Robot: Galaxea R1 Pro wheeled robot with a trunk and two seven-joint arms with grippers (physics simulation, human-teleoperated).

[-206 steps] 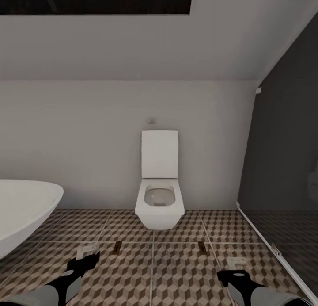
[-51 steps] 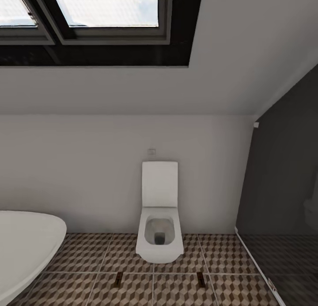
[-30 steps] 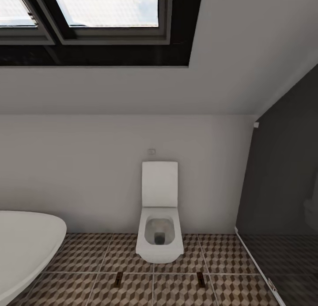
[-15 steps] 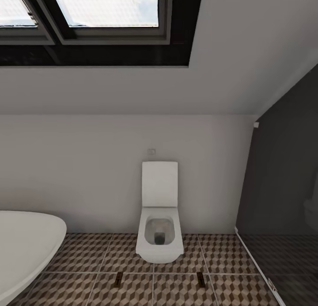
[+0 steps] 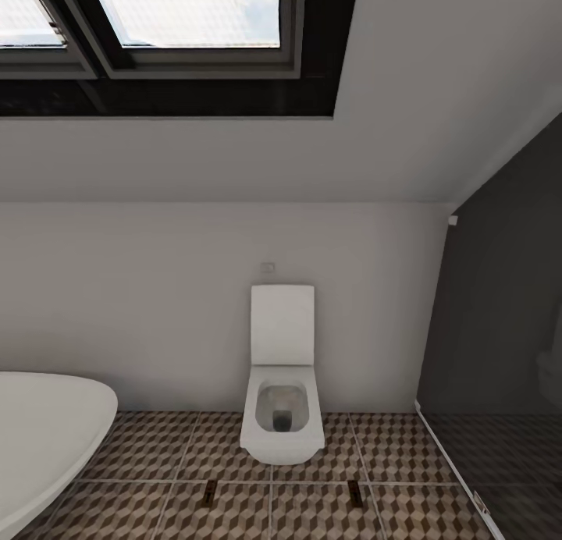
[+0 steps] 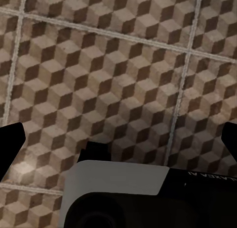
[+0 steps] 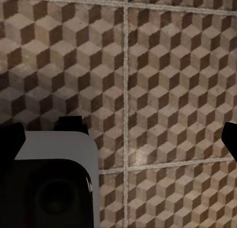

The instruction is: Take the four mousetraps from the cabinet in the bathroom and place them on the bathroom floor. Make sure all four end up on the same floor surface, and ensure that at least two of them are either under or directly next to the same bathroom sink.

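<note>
Ahead, two mousetraps [image 5: 209, 490] on your bathroom floor [image 5: 156, 462] before the toilet [image 5: 282, 415], both grippers (left gripper [image 6: 118, 139], right gripper [image 7: 118, 136]) spread wide over bare tiles.

Both the left gripper [image 6: 118, 139] and right gripper [image 7: 121, 139] hang with jaws spread wide.

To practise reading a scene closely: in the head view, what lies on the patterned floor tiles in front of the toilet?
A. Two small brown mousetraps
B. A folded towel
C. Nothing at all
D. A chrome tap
A: two small brown mousetraps, one left and one right, lie on the bathroom floor before the toilet.
</note>
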